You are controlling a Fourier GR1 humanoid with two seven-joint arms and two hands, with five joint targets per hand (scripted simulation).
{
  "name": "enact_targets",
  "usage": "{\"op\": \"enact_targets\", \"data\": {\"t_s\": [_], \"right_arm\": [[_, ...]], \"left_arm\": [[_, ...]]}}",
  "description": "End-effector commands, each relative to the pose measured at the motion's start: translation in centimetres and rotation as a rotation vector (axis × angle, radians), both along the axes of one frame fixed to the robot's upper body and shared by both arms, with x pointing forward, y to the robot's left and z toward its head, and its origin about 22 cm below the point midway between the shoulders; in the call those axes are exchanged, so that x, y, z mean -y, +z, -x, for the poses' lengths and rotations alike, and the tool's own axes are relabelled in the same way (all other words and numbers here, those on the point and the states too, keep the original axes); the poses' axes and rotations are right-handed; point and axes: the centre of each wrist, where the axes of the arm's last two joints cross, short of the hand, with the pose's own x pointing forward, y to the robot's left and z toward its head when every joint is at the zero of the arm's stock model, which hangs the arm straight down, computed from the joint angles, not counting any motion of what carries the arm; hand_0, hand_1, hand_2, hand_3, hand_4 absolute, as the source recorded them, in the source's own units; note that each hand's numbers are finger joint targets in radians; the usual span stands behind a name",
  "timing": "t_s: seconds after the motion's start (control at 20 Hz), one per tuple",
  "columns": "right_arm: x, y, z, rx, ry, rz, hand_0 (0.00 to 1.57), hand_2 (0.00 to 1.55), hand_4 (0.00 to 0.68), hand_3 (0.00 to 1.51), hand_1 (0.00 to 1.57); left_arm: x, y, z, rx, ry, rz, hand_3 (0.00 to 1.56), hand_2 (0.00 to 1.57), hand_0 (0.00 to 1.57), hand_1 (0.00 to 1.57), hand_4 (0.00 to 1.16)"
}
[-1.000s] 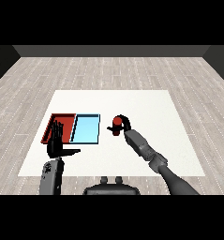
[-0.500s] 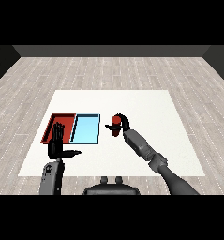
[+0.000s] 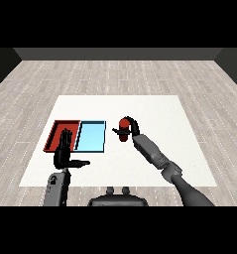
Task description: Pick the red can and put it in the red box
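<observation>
Right hand [image 3: 131,126] still curled round red can [image 3: 123,130], unmoved, left hand [image 3: 65,153] open as before.

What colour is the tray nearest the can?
Light blue tray, beside the red can; clearest in the head view.

Two trays [image 3: 59,130] side by side left on surface [image 3: 164,114]; can [image 3: 124,130] just right of them, in right hand [image 3: 132,126].

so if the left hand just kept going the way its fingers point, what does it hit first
Most likely the red tray. The left hand is open with its fingers pointing up and away across the table, and their tips already overlap the tray's inside in the head view. How high the hand is above the tray is unclear, so it might pass over the rim.
</observation>
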Motion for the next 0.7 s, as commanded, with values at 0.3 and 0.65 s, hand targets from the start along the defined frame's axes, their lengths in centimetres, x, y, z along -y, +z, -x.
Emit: {"op": "enact_targets", "data": {"t_s": [0.3, 0.65], "right_arm": [[1.9, 5.0, 1.2, 0.157, -0.002, -0.009, 1.53, 1.46, 0.567, 1.39, 1.53], [4.2, 8.0, 5.9, 0.226, -0.007, -0.003, 1.50, 1.46, 0.581, 1.40, 1.50]], "left_arm": [[5.6, 1.7, 0.4, -0.078, -0.177, 0.028, 0.00, 0.00, 0.00, 0.00, 0.00], [6.7, 1.6, -0.3, -0.122, -0.185, 0.002, 0.00, 0.00, 0.00, 0.00, 0.00]]}}
